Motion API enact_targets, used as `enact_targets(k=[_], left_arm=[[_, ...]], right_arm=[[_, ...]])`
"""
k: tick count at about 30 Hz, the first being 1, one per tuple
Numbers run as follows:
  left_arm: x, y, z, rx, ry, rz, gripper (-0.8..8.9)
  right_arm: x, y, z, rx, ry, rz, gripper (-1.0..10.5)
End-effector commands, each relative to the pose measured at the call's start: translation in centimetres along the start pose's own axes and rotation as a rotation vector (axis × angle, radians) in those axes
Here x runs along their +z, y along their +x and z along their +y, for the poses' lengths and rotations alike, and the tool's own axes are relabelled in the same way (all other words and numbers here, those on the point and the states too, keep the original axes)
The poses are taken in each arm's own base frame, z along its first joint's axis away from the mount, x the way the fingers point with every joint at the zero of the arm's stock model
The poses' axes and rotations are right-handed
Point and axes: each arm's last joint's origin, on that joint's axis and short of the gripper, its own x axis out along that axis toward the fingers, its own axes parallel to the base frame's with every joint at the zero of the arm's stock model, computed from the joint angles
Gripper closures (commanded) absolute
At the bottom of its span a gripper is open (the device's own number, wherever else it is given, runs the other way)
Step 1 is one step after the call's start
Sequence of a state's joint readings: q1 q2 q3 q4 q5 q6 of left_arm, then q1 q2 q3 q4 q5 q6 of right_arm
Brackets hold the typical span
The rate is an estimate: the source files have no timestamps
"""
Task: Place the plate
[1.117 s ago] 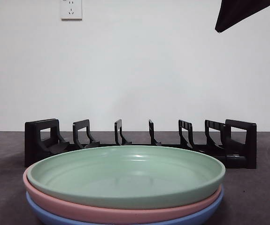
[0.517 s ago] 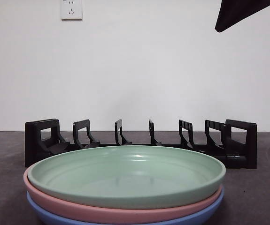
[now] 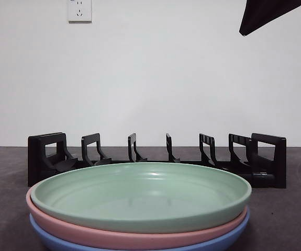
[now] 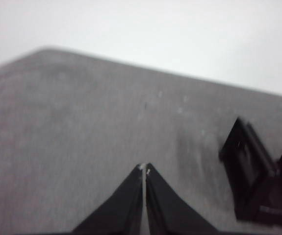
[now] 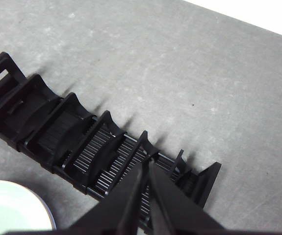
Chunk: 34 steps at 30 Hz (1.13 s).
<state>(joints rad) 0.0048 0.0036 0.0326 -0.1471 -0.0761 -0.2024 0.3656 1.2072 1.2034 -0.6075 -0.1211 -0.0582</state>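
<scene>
front view: three plates sit stacked on the near part of the bench (image 3: 9,209), the green plate (image 3: 140,196) on top, the pink plate (image 3: 113,236) under it and the blue plate (image 3: 56,239) at the bottom. behind them, farther back, the black dish rack (image 3: 155,159) stretches left to right, and every slot that shows is empty. a black tip of one arm (image 3: 265,14) hangs at the top right corner, well apart from the plates. nothing is lifted yet, so the task looks to be at its start.

left wrist view: the left gripper (image 4: 144,171) has its jaws pressed together on nothing, above bare bench. one end of the rack (image 4: 261,178) shows at the picture's side. no plate is in sight here.

right wrist view: the right gripper (image 5: 146,169) also has its jaws together and empty, hanging above the rack (image 5: 82,142). the rim of the green plate (image 5: 13,208) peeks in at a corner, with a sliver of blue at its edge.

risks, as i judge them: the plates nest closely, so a grasp on the green rim could drag the pink one along or pinch both. a smooth, shallow rim may slip from narrow jaws. the slots are narrow, so a tilted plate could strike a divider and shove the light rack.
</scene>
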Motion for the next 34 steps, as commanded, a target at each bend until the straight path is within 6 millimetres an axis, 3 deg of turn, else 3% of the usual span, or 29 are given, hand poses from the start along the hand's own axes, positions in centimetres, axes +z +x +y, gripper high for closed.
enact_targets(k=[1, 12, 15, 18, 21, 28, 31, 34], left_arm=[[-0.6, 0.2, 0.1, 0.003, -0.023, 0.015, 8.06], [-0.6, 0.2, 0.1, 0.002, -0.023, 0.011, 8.06], [-0.6, 0.2, 0.1, 0.002, -0.023, 0.011, 8.06], [-0.6, 0.2, 0.1, 0.002, -0.023, 0.011, 8.06], [-0.6, 0.2, 0.1, 0.002, -0.023, 0.011, 8.06], [-0.6, 0.2, 0.1, 0.002, -0.023, 0.011, 8.06], [-0.6, 0.2, 0.1, 0.002, -0.023, 0.011, 8.06], [-0.6, 0.2, 0.1, 0.002, -0.023, 0.011, 8.06]], right_arm=[[0.5, -0.1, 0.1, 0.005, -0.014, -0.022, 9.2], [1.0, -0.3, 0.3, 0.006, -0.024, -0.077, 9.2], [1.0, -1.1, 0.1, -0.063, -0.108, -0.098, 9.2], [-0.4, -2.0, -0.6, -0.177, -0.11, -0.155, 9.2], [-4.5, -2.5, -1.7, -0.278, -0.066, -0.269, 9.2], [-17.5, -3.4, -2.4, -0.445, 0.047, -0.46, 9.3], [-21.4, -2.9, -2.2, -0.483, 0.088, -0.491, 9.2], [-24.0, -2.2, -2.2, -0.514, 0.116, -0.519, 9.2]])
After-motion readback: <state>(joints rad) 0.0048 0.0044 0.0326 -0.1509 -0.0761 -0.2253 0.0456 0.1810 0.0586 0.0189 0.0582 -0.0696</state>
